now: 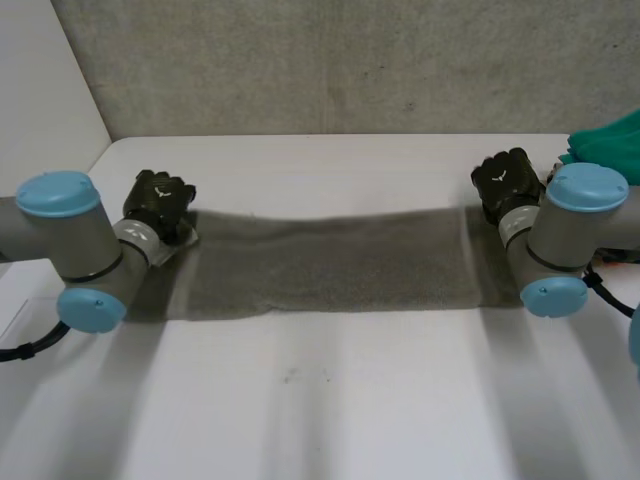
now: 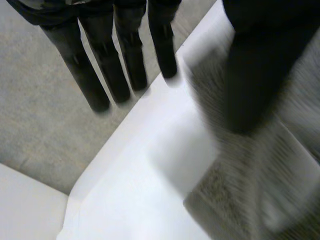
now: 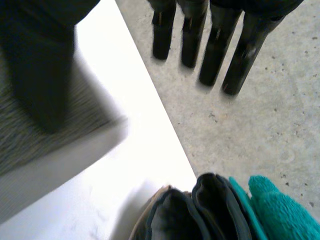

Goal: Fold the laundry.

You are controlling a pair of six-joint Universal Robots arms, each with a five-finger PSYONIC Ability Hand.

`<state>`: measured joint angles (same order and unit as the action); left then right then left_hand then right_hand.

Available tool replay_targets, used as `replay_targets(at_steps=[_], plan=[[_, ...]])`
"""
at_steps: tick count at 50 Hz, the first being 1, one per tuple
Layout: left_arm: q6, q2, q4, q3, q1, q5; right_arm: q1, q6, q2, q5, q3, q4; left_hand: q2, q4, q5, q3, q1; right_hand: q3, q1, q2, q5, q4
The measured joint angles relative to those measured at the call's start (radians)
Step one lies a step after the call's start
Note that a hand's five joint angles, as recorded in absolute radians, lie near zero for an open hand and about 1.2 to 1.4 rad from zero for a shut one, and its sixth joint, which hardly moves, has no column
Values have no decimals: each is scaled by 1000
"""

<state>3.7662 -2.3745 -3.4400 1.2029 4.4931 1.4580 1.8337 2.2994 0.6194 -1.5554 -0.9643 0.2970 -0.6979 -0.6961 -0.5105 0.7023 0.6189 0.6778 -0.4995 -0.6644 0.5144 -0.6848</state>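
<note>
Fingers point(image 2: 102, 65) straight in wrist views, left hand point(image 1: 160, 200) and right hand point(image 1: 507, 180) at grey towel point(image 1: 330, 265) ends

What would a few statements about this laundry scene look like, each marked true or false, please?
1. A grey cloth stretches across the table from the left hand to the right hand. True.
2. The grey cloth is folded into a small square. False: it lies as one long strip.
3. A teal cloth sits beside the right arm. True.
4. The left hand's fingers are curled into a fist. False: they are straight.
</note>
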Motion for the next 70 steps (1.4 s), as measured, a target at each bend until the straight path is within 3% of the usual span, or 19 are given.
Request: replay_targets(at_steps=[1,3,8,16,21,27,35,51,66,69,70], plan=[[2,-11,-19,-11,-12,5,6,7,-18,-2,22,14,302,286,281,-296,-306,-344,247,342,-327,329],[2,-9,-37,-12,-20,8,9,22,-21,-5,29,29,465,464,443,-460,-426,-433,291,422,-420,430],[-1,43,-80,12,-33,19,13,88,20,-10,8,63,488,489,461,-484,-425,-464,296,441,-443,447],[-6,194,-88,155,-28,31,4,218,221,-1,-164,53,488,489,461,-484,-426,-464,296,441,-443,447],[-2,286,-81,314,-25,21,-13,252,383,35,-368,-94,488,489,461,-484,-426,-464,296,441,-443,447],[2,292,-88,370,-16,-1,-36,250,422,60,-502,-194,488,489,461,-484,-426,-464,296,441,-443,447],[5,175,-102,262,22,-7,-64,246,417,70,-580,-141,488,489,461,-484,-426,-461,296,440,-443,447],[8,-72,-196,-71,71,23,-71,224,331,71,-578,-11,488,489,461,-484,-425,-184,81,174,-216,189],[-3,61,-222,91,51,29,-81,192,319,73,-583,-20,488,489,461,-484,-425,-127,32,118,-165,139],[-4,85,-220,124,46,29,-83,189,316,73,-581,-21,488,489,461,-484,-426,-68,-22,57,-111,80],[-5,101,-218,145,43,29,-85,185,312,74,-578,-21,488,489,461,-484,-426,140,-213,-157,90,-130]])
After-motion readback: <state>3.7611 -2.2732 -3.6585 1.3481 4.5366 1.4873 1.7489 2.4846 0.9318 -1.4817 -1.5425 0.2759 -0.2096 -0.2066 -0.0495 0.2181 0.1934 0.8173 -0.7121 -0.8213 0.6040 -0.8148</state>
